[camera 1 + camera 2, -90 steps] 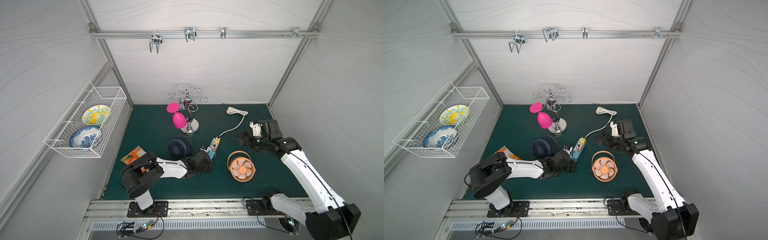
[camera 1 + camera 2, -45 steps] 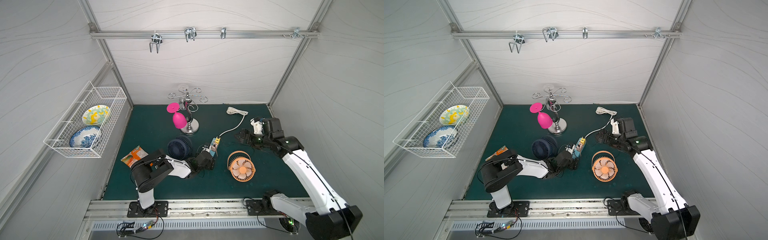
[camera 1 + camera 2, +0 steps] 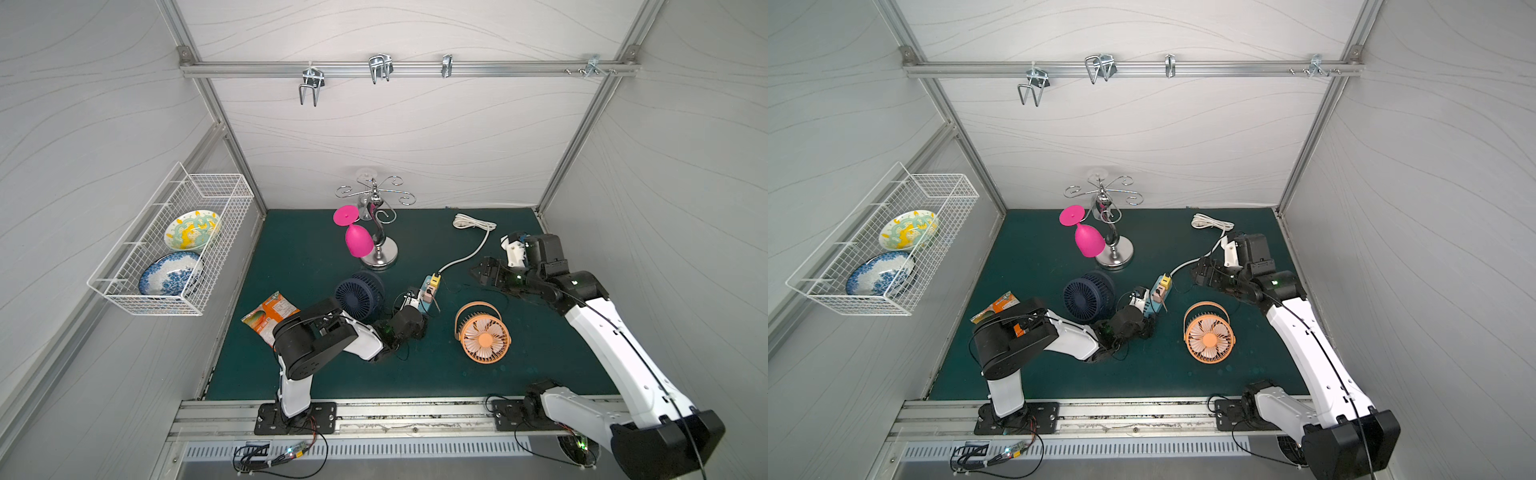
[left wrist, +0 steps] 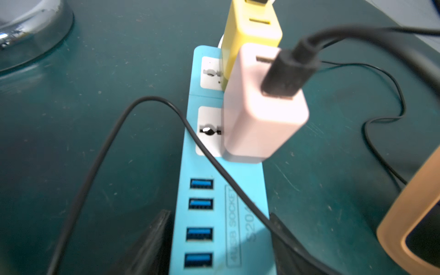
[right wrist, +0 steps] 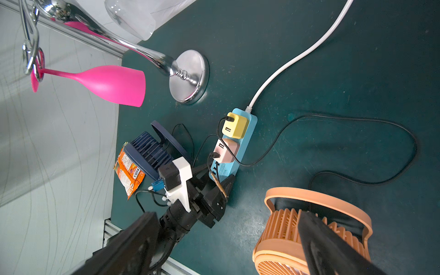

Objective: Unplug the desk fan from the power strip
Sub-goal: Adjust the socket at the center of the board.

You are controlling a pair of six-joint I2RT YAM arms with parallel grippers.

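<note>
The navy desk fan (image 3: pixel 359 295) (image 3: pixel 1089 296) stands left of the light-blue power strip (image 3: pixel 430 286) (image 4: pixel 221 214). Its pink plug adapter (image 4: pixel 259 119) (image 5: pixel 226 150) sits in the strip's nearer socket, with a black cable in its top. A yellow adapter (image 4: pixel 250 31) fills the farther socket. My left gripper (image 3: pixel 417 311) (image 4: pixel 219 215) is shut on the strip's USB end, one finger against each long side. A thin black cable (image 4: pixel 107 147) crosses the strip there. My right gripper (image 3: pixel 484 270) (image 5: pixel 227 217) hovers open to the strip's right, holding nothing.
An orange fan with a handle (image 3: pixel 484 334) lies right of the strip, its black cable looping over the mat. The strip's white cord (image 3: pixel 469 249) runs to the back. A chrome glass stand (image 3: pixel 378 253) with a pink glass (image 3: pixel 357 241) stands behind the navy fan. A snack packet (image 3: pixel 270 313) lies at the left.
My left gripper has slid forward onto the strip's near end and its jaws have closed against the strip's sides. The left arm's base has swung round. The right arm has barely moved.
</note>
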